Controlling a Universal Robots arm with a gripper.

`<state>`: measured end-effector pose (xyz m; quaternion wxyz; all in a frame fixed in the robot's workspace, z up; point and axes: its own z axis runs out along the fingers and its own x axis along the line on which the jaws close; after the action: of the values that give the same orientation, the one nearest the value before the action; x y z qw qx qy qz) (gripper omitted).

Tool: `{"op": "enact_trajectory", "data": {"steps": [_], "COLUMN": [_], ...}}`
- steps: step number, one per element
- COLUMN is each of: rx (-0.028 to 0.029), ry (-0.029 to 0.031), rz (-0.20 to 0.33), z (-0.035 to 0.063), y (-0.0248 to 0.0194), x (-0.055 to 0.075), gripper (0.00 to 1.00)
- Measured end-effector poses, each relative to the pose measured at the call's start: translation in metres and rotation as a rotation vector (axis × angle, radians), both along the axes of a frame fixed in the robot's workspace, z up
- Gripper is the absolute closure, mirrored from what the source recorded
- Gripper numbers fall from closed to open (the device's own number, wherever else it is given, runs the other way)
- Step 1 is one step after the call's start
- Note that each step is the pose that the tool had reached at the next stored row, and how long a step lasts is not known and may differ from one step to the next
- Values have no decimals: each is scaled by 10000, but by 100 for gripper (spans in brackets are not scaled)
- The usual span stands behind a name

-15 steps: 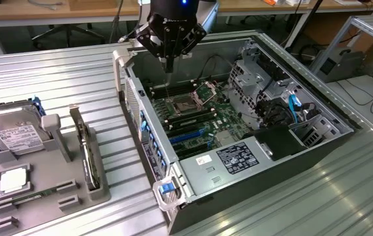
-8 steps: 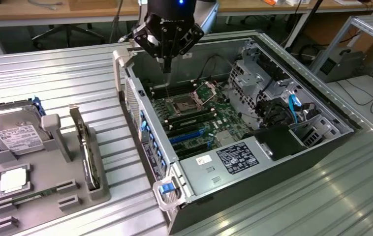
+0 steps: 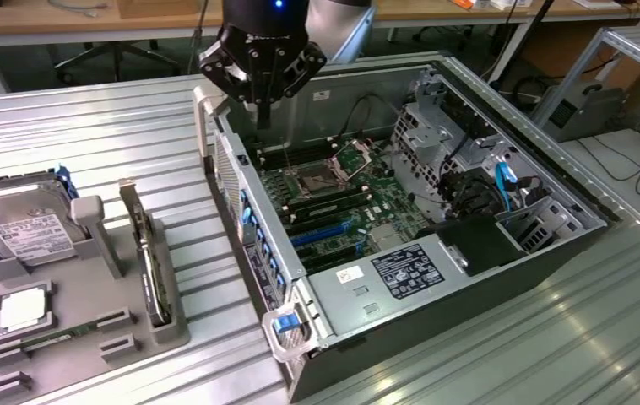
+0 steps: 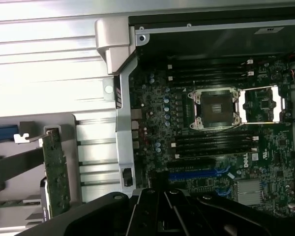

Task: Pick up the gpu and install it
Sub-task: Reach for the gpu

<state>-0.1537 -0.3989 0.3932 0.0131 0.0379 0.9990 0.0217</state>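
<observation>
While the gpu (image 3: 145, 253) stands on edge in a slot of the grey holder (image 3: 84, 333), near and at the exterior view's left, its top edge is free for a grasp from above. Further left in the same holder, a hard drive (image 3: 22, 224) leans upright. Just right of the holder, the open case (image 3: 230, 169) lies on its side, so the motherboard (image 3: 337, 202) and its blue slots (image 3: 326, 229) face upward, probably to allow a card to be pressed straight down. Farthest, the gripper (image 3: 263, 118) hangs above the case's far left corner, fingers pressed together and holding nothing, well apart from the gpu.
</observation>
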Motion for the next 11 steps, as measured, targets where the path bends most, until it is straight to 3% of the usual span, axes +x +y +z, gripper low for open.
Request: {"op": "enact_trajectory", "data": {"steps": [11], "rx": [0], "ry": [-1], "rz": [1], "z": [-4], "y": [0], "x": [-378], "gripper": [89]}}
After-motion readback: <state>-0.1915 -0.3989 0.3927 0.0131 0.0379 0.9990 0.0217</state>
